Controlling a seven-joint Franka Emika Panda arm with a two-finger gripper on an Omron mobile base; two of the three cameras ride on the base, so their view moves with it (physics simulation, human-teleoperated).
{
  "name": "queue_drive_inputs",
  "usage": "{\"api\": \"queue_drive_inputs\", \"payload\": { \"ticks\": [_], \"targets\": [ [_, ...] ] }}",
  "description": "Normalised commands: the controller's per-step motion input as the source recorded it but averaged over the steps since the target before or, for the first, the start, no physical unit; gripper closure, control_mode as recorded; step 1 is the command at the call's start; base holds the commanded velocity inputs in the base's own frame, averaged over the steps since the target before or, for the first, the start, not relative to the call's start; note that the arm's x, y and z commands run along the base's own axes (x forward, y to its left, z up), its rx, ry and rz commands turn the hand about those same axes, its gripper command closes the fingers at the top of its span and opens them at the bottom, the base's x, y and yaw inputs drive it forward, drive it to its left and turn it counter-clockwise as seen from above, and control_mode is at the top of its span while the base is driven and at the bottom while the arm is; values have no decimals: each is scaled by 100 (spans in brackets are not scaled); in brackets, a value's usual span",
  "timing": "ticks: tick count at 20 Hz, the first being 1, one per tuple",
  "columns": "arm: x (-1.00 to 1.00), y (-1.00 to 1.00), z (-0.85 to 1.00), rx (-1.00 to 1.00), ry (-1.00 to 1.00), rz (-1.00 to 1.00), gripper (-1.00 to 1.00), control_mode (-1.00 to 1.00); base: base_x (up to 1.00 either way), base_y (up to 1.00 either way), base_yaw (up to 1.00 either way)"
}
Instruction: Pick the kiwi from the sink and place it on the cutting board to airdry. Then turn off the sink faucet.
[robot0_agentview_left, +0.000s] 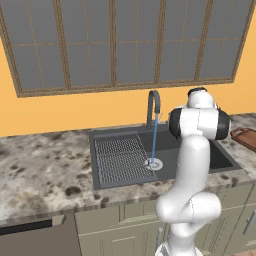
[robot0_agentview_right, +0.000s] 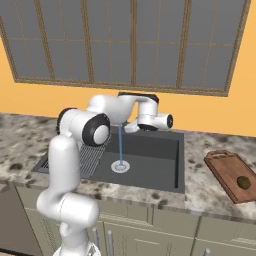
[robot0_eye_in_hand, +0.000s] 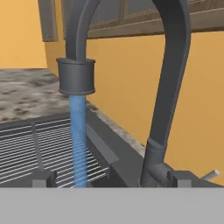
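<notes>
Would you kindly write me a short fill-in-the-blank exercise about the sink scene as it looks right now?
1. The kiwi lies on the ____.
2. Water runs from the sink faucet onto the round ____ of the sink.
3. The wire rack covers the ____ half of the basin in the left base view.
4. The claw, near the faucet, is ____.

Missing words: cutting board; drain; left; open

Kitchen: granite counter (robot0_agentview_left: 40, 165), sink (robot0_agentview_left: 125, 155), faucet (robot0_agentview_left: 152, 107) running, cabinets (robot0_agentview_right: 165, 232).
</notes>
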Motion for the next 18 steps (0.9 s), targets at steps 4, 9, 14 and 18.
{"api": "queue_drive_inputs", "payload": {
  "ticks": [4, 9, 14, 18],
  "targets": [
    [27, 0, -11, 0, 0, 2, -100, -100, 0, 0, 0],
    [28, 0, -13, 0, 0, 2, -100, -100, 0, 0, 0],
    [27, 0, -17, 0, 0, 2, -100, -100, 0, 0, 0],
    [27, 0, -16, 0, 0, 1, -100, -100, 0, 0, 0]
  ]
}}
